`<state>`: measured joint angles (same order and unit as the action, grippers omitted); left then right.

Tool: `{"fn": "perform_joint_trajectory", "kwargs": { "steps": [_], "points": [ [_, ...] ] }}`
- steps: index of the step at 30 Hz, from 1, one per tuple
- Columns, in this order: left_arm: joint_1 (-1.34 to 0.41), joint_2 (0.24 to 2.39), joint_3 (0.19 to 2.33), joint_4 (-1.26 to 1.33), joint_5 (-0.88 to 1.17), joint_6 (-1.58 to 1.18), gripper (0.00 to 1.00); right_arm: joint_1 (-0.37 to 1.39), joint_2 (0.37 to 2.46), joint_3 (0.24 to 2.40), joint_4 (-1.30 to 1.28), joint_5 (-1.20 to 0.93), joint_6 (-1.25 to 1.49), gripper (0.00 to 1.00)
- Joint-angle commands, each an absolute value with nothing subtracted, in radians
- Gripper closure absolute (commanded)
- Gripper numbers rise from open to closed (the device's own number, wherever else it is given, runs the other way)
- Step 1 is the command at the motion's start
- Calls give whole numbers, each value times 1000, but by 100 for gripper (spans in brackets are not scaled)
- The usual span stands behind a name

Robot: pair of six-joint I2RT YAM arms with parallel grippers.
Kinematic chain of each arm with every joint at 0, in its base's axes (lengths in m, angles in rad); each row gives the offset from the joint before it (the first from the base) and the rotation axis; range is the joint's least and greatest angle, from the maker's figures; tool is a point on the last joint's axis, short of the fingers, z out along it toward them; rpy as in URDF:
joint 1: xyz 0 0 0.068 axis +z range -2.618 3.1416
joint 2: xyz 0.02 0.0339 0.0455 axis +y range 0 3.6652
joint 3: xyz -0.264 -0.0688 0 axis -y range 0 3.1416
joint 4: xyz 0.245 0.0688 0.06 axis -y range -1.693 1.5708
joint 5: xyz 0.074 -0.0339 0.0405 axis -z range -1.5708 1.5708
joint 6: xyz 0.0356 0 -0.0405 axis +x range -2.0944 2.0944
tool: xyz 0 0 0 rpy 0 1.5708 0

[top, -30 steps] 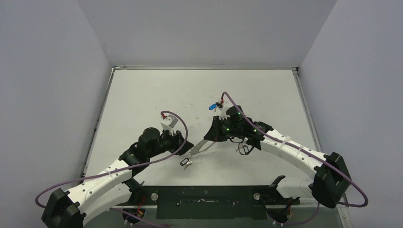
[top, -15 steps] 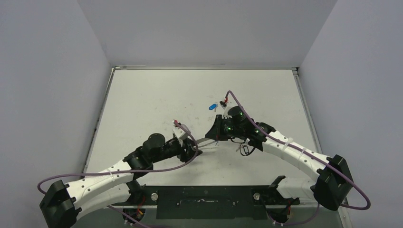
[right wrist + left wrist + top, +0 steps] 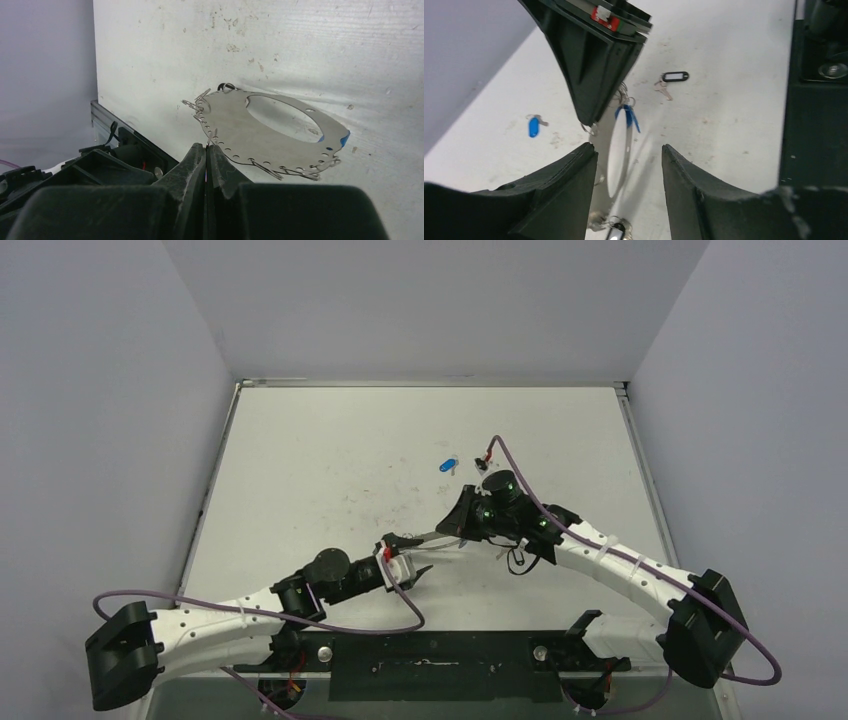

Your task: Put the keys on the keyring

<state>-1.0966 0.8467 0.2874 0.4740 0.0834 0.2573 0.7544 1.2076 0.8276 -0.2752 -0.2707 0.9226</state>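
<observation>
1. Starting nearest the bases, we find the left gripper [image 3: 628, 149] with its fingers apart and nothing between them, facing the near end of the keyring [image 3: 616, 150].
2. That keyring hangs clear of the table [image 3: 300, 440], and the right gripper [image 3: 207, 146] is pinched tight on its rim.
3. A black-headed key [image 3: 614, 233] seems to hang at the ring's near end. The frame edge crops it, so we cannot say for sure that it is threaded.
4. Farther out, a black-tagged key [image 3: 672, 77] lies loose on the table beside the right arm.
5. Farthest, the blue key [image 3: 447, 464] lies alone, well apart from the ring.
6. We judge the task partly done at best, with two keys left to thread.
</observation>
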Motion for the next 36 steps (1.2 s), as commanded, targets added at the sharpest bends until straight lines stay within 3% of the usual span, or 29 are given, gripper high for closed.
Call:
{"fn": "perform_joint_trajectory", "kwargs": {
  "steps": [1, 9, 36],
  "points": [
    [-1120, 888, 269, 693, -64, 414, 52, 761, 1174, 790, -176, -289, 1018, 100],
    [-1147, 1037, 288, 816, -102, 495, 52, 761, 1152, 722, -108, -276, 1155, 100],
    [-1154, 1214, 319, 981, -191, 497, 70, 761, 1115, 678, -32, -304, 1266, 100]
  ]
}}
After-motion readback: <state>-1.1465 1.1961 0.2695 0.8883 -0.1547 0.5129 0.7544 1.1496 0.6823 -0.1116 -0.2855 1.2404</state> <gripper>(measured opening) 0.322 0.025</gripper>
